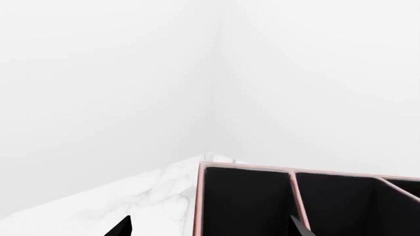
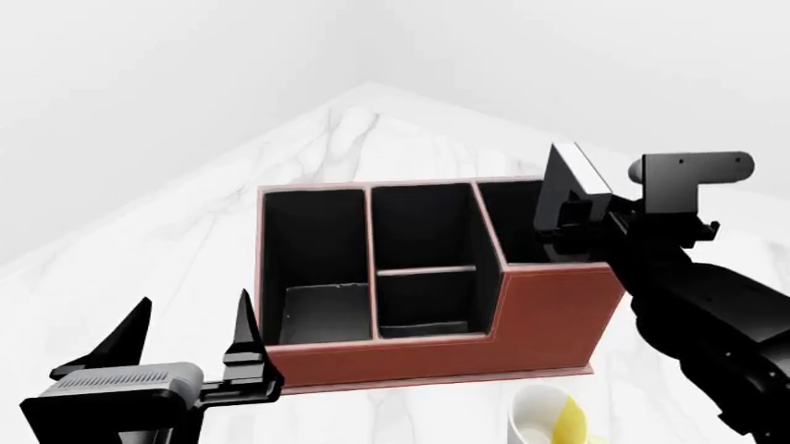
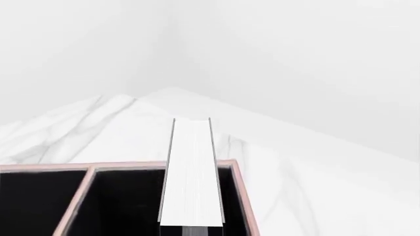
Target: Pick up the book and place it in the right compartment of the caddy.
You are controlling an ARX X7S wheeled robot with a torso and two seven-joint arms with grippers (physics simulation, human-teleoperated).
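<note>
1. Right tool (image 2: 571,211): clamped on the book (image 2: 571,185), carried tilted above the right compartment (image 2: 524,227) of the caddy (image 2: 543,314), lower end at or just inside the mouth, upper corner leaning toward the caddy's outer right side.
2. Seen from the right wrist: white page edges of the book (image 3: 192,172) running lengthwise away from the camera, between the compartment's side walls, nearer the outer right wall (image 3: 239,191) than the inner one; far end looks to reach past the back rim, though with the book raised that may be only the angle.
3. Relation that matters: compartment directly below the held book, long axis still slanted rather than plumb. Judged need: straighten toward vertical, then lower straight down, minding the right wall and the back rim.
4. Left tool (image 2: 185,347): spread open, empty, hovering low beside the caddy's front left corner, well apart from the book; right arm clearly the nearer and the one to finish.
5. Mug (image 2: 549,421) on the tabletop (image 2: 370,129) just in front of the caddy's right end, out of the descent path.
</note>
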